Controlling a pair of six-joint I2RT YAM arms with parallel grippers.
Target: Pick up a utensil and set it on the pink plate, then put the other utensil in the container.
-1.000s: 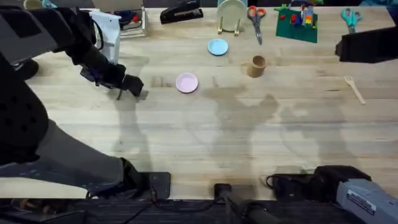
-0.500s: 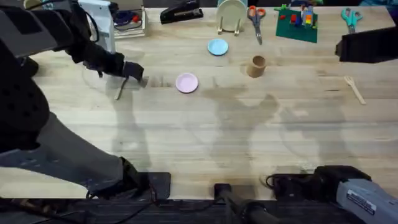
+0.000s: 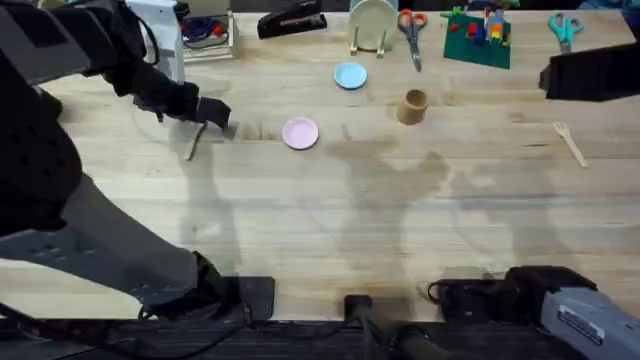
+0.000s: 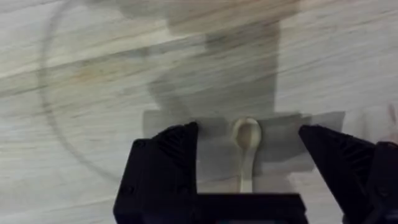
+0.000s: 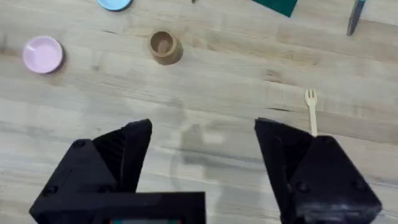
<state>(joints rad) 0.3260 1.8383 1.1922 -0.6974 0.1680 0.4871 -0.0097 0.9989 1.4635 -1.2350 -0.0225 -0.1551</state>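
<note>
The pale wooden spoon [image 3: 192,146] lies on the table to the left of the pink plate [image 3: 300,132]. My left gripper [image 3: 210,114] hovers low over the spoon. In the left wrist view the spoon [image 4: 246,149] sits between the wide-open fingers of that gripper [image 4: 249,129], touching neither. The wooden fork [image 3: 570,142] lies at the far right, and the tan cup [image 3: 413,105] stands right of the plate. My right gripper [image 3: 565,75] hangs open above the table beyond the fork. Its gripper [image 5: 204,127] looks down on the fork [image 5: 311,112], the cup [image 5: 163,46] and the pink plate [image 5: 42,54].
A light blue plate [image 3: 350,75] lies behind the pink one. Along the back edge stand a pale green plate on a rack [image 3: 372,22], scissors [image 3: 411,30], a black stapler [image 3: 292,18] and a green block board [image 3: 478,35].
My left gripper has shifted toward the back of the table, away from the spoon, and is still moving. The spoon stayed in place and the right arm did not move.
</note>
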